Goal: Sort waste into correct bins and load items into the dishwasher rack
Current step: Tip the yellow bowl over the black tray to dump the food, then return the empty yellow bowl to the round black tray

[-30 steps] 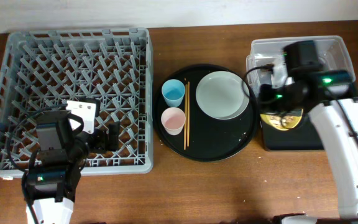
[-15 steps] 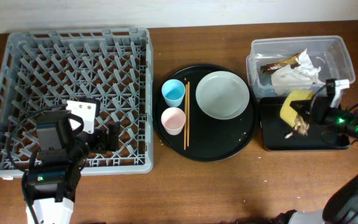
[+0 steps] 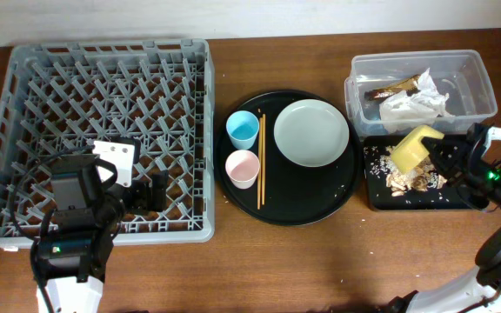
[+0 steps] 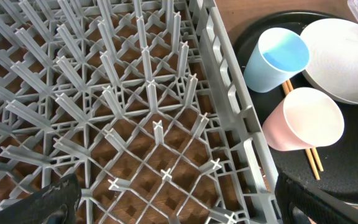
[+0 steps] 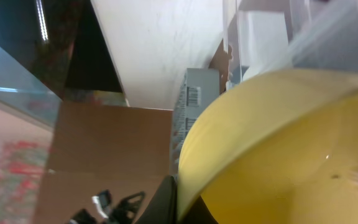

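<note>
My right gripper [image 3: 446, 155] is shut on the small yellow bowl [image 3: 413, 148], held tipped on its side over the shallow black tray [image 3: 459, 200]. Beige food scraps [image 3: 403, 178] lie scattered in that tray. The bowl fills the lower right of the right wrist view [image 5: 291, 149]. The clear tub [image 3: 481, 74] holds crumpled white tissue [image 3: 411, 109] and a brown-and-gold wrapper [image 3: 394, 87]. My left gripper [image 3: 146, 193] is open over the grey dishwasher rack [image 3: 103, 87], near its front right corner. The plate [image 3: 311, 132], blue cup [image 3: 243, 129], pink cup [image 3: 243, 167] and chopsticks [image 3: 262, 161] sit on the round black tray [image 3: 337, 196].
In the left wrist view the rack's pegs [image 4: 142, 93] fill the left, with the blue cup [image 4: 278, 59], pink cup [image 4: 303, 118] and plate [image 4: 347, 56] at right. Bare brown table lies along the front edge.
The right arm swung from over the clear tub down to the black tray and tipped the yellow bowl; food scraps now lie spread in the tray. The left arm has not moved.
</note>
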